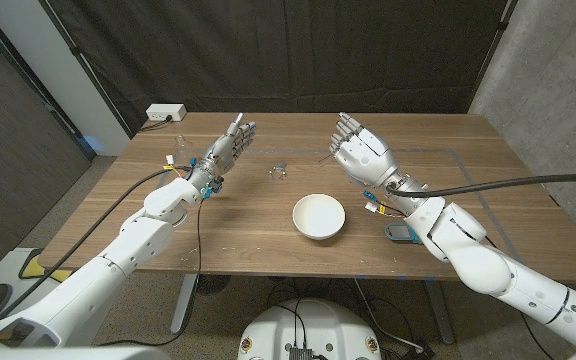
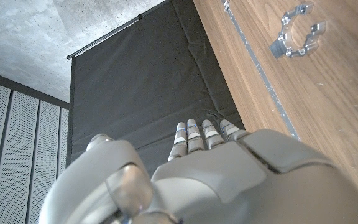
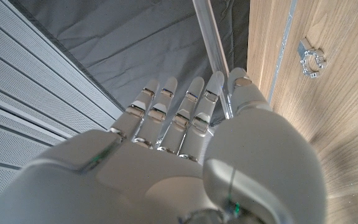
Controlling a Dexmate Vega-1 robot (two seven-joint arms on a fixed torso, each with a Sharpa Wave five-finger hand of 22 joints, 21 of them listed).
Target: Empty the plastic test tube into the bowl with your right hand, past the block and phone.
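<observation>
1. Right hand (image 1: 361,150), upper right of centre, pinches the clear tube (image 3: 211,43) between thumb and fingers.
2. Left hand (image 1: 226,148) hangs open, fingers straight.
3. Bowl (image 1: 318,216) sits at centre.

Worktop (image 1: 238,240): wood, matt, visible grain, thin pale inlaid line near the edge. Bowl (image 1: 319,215): white, smooth, slight sheen; ceramic or plastic, can't tell. Tube (image 3: 211,43): clear plastic, glossy, smooth. Clear holder (image 2: 297,37): transparent plastic w/ notched rim, glossy. Right hand (image 1: 363,152) & left hand (image 1: 230,143): grey shells, smooth, satin sheen; fingers (image 3: 166,109) metallic-looking w/ shiny segments. Arm covers white, glossy plastic. Backdrop (image 1: 298,50): black cloth, matt, creased. Wall (image 2: 30,31): concrete, rough, matt.
</observation>
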